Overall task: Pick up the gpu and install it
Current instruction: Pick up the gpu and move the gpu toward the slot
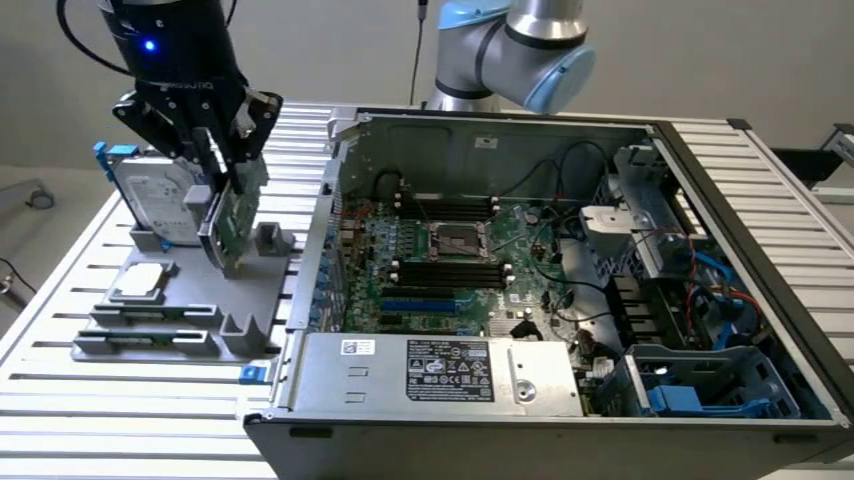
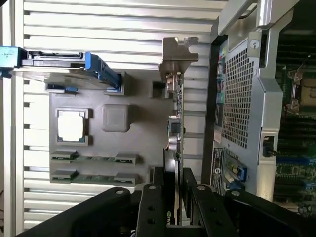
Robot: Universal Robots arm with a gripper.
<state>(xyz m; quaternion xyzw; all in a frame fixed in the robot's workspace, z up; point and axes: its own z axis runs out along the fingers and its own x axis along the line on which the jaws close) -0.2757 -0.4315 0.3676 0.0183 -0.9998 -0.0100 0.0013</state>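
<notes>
So the jaws are clamped on the gpu (image 1: 230, 225), one finger on each face, card standing upright and edge-on with its metal bracket (image 2: 178, 54) at the far end in the wrist view. In the exterior view it's over the grey holder (image 1: 174, 300) on the table (image 1: 80, 400), at about 9 o'clock from the open computer case (image 1: 441, 370). The hard drive (image 1: 147, 195) is at its 9 o'clock and the processor chip (image 1: 143, 282) at 7. Can't quite tell if the card's bottom edge touches the holder.
</notes>
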